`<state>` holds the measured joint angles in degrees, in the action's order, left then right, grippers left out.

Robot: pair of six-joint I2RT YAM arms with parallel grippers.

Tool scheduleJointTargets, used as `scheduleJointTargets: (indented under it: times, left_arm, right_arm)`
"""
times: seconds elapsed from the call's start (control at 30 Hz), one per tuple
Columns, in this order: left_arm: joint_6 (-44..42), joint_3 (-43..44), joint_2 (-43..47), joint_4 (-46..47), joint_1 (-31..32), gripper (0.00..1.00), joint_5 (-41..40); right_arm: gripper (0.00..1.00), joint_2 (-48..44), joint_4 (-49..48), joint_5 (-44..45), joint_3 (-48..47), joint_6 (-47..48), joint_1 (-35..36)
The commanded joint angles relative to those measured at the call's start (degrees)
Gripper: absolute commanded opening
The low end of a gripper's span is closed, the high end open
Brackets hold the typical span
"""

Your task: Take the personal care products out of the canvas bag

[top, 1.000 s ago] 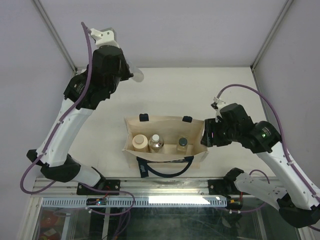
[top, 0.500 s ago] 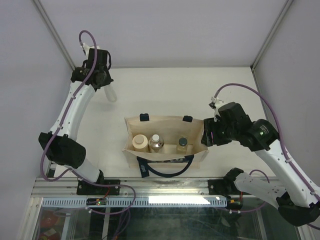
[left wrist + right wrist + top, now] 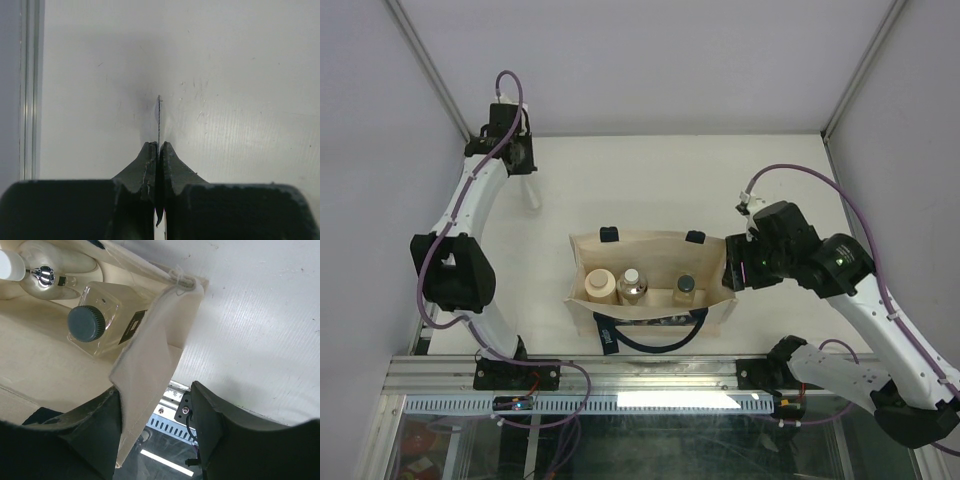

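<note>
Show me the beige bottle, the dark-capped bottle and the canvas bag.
beige bottle [image 3: 600, 285]: top view, its top.
dark-capped bottle [image 3: 86, 323]: right wrist view, its cap.
canvas bag [image 3: 650, 248]: top view, far wall.

Canvas bag [image 3: 650, 247] is seen in beige, handles [image 3: 655, 340] and label [image 3: 607, 341] in navy. Beige bottle [image 3: 600, 286], silvery bottle [image 3: 632, 284] and grey-blue-capped clear bottle [image 3: 86, 323] are shown inside. Flat tube [image 3: 533, 196], upper left, is rendered pale silvery. Table [image 3: 650, 185] is seen white, cables [image 3: 865, 225] purple.

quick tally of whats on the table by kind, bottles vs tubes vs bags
bottles: 3 (beige bottle, silvery bottle, clear bottle)
tube: 1
canvas bag: 1
total: 5
</note>
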<state>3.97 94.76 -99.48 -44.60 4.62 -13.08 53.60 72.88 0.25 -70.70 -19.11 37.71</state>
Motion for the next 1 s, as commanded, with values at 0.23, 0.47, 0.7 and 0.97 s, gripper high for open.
scheduleJointTargets:
  times: [0.23, 0.47, 0.7, 0.97]
  left_arm:
    - [-9.2, 0.5, -2.3, 8.3, -1.3, 0.00, 9.1]
    - [-6.7, -1.6, -2.0, 8.1, -1.6, 0.36, 5.7]
    - [-1.2, -1.5, 1.2, 6.5, -1.7, 0.73, -1.3]
    - [10.4, -6.0, 13.7, 4.9, 0.6, 0.75, 0.7]
  right_arm:
    - [0.57, 0.3, 1.0, 1.6, -2.6, 0.5, 0.2]
    - [0.57, 1.1, 0.3, 1.4, -2.6, -0.1, 0.2]
    - [0.57, 1.1, 0.2, 1.0, -2.1, -0.1, 0.2]
    - [0.57, 0.5, 0.7, 1.2, -2.3, -2.2, 0.2]
